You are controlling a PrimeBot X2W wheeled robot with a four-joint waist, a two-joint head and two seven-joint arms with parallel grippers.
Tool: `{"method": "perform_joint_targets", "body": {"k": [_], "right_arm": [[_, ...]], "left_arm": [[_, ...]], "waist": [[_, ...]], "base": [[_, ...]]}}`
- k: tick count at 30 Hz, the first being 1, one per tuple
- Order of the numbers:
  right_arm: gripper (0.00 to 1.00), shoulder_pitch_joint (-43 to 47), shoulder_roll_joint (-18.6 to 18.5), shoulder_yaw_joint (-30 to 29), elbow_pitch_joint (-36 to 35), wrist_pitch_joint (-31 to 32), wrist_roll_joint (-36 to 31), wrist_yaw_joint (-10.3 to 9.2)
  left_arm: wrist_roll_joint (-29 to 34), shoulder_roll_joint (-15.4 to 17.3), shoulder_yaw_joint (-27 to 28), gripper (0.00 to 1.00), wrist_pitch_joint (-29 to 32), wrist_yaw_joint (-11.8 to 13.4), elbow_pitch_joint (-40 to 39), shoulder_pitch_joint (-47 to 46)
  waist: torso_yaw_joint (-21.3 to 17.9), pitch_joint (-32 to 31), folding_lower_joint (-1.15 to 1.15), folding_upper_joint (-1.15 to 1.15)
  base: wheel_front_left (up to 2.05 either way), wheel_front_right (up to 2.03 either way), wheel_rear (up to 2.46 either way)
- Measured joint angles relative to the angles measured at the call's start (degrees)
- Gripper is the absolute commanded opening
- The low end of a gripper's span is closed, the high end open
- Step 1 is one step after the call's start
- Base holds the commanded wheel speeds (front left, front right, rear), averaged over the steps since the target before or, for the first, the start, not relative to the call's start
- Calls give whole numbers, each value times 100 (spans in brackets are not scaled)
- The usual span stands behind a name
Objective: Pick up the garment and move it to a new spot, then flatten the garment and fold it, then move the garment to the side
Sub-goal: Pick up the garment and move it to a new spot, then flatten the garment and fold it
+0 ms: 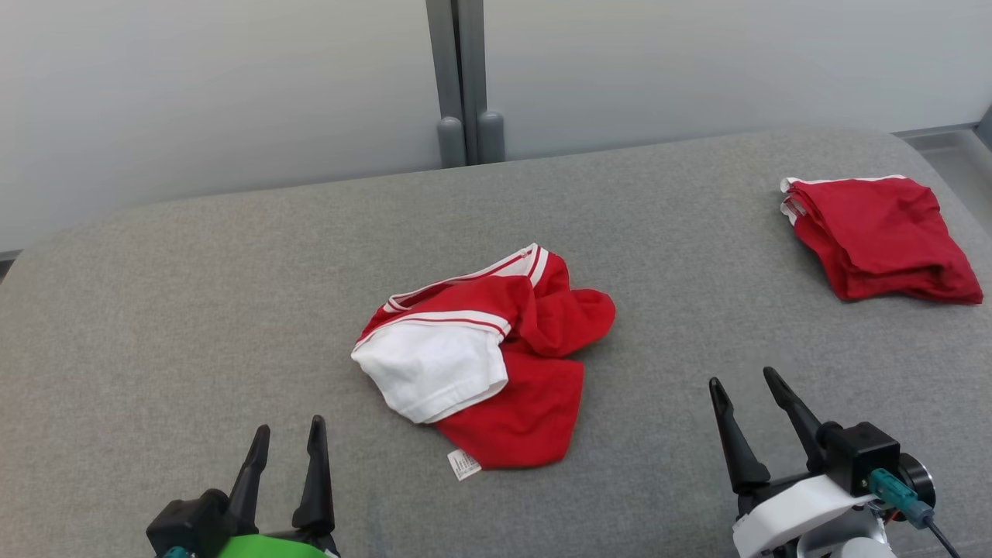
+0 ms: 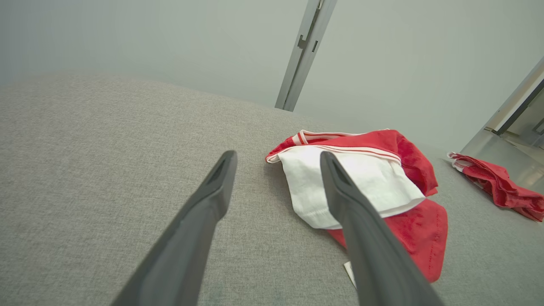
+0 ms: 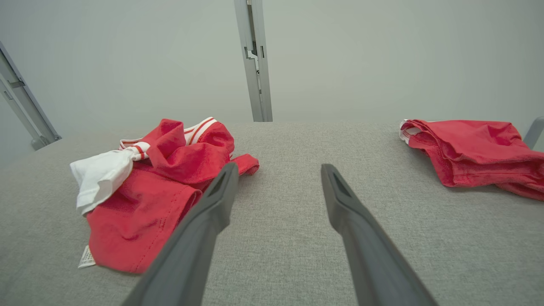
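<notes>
A crumpled red garment [image 1: 535,372] with a white sleeve and white-striped trim lies bunched in the middle of the grey padded surface, a small white label at its near edge. It lies ahead and to the right in the left wrist view, garment [image 2: 408,161], and to the left in the right wrist view, garment [image 3: 170,170]. My left gripper [image 1: 288,428] is open near the front left, short of the garment. Near the front right, apart from the garment, my right gripper [image 1: 742,378] is open too. Nothing is between either pair of fingers.
A second red garment [image 1: 880,236], folded, rests at the far right of the grey surface [image 1: 194,310], near its edge. A grey post [image 1: 461,77] stands against the pale wall behind the surface's far edge.
</notes>
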Motion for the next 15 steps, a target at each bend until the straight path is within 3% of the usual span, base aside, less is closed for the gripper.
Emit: {"method": "perform_joint_targets", "body": {"k": [15], "right_arm": [[100, -34, 0, 76, 113, 0, -15, 0]], "left_arm": [[89, -89, 86, 100, -1, 0, -41, 61]], "waist": [[3, 71, 0, 0]], "base": [[0, 0, 0]]}}
